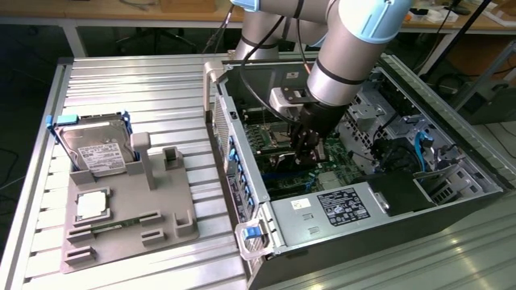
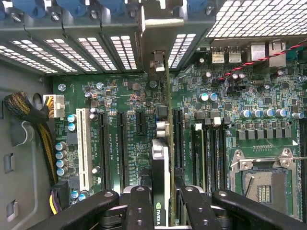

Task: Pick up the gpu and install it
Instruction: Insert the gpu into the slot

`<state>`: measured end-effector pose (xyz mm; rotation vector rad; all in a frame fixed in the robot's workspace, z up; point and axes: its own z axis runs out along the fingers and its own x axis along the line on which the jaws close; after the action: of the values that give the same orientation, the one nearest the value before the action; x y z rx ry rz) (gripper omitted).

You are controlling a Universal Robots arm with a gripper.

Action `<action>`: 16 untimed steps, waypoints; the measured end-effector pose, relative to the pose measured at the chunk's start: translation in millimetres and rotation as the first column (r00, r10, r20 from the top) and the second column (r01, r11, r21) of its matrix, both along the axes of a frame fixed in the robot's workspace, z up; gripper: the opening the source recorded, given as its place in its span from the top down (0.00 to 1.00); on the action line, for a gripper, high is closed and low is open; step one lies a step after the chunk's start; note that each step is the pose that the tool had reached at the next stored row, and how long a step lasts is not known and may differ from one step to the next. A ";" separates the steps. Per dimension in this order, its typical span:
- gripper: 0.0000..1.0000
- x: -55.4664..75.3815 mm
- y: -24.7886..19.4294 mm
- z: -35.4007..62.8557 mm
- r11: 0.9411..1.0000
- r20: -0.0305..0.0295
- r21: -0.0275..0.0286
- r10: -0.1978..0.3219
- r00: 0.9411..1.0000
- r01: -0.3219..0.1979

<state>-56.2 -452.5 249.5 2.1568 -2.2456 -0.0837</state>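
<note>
Black and thin, the gpu (image 2: 160,177) stands on edge between the fingers (image 2: 139,206) of the hand (image 2: 160,211), which is clenched on its upper edge; the wrist view looks straight down it, so the card reads as a narrow strip with its metal bracket (image 2: 158,28) reaching toward the slotted rear wall of the computer case (image 1: 241,151). What matters is how that strip sits against the motherboard (image 2: 230,129): the card's long axis runs parallel to the dark expansion slots (image 2: 122,139), and it hangs over the gap between two of them, seemingly over a slot of its own, though the card hides whatever lies directly beneath it. Whether its bottom edge touches the motherboard or floats above it cannot be told. In the exterior view the hand (image 1: 308,158) is sunk deep inside the case, well apart from the grey parts tray (image 1: 129,223) on the bench (image 1: 121,78), where the hard drive (image 1: 95,145) stands.
</note>
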 end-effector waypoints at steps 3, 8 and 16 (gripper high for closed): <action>0.73 -0.2 -0.1 1.1 1.000 0.000 0.001 0.001 1.000 -0.001; 0.73 -2.8 -1.5 3.3 1.000 0.000 0.001 0.001 1.000 -0.001; 0.73 -10.6 -3.7 3.7 1.000 0.000 0.000 0.001 1.000 -0.001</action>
<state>-66.9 -456.2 253.2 2.1577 -2.2452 -0.0840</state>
